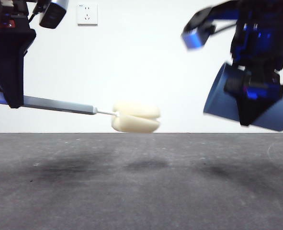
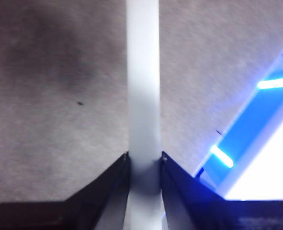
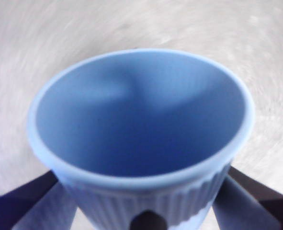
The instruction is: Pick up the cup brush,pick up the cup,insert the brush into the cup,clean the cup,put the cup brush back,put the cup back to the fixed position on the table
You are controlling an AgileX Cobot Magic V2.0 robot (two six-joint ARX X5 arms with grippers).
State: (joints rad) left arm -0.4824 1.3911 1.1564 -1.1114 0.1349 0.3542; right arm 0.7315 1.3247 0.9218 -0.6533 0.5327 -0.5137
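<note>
My left gripper is shut on the cup brush's grey handle at the left of the front view and holds it level above the table. The cream-yellow sponge head points right, in mid-air near the middle. In the left wrist view the handle runs straight out between the shut jaws. My right gripper is shut on the blue cup high at the right, tilted with its mouth toward the sponge. The right wrist view looks into the cup's open, empty mouth. Cup and sponge are well apart.
A white wall socket is on the back wall. Soft shadows of both arms and the sponge lie on the table below them.
</note>
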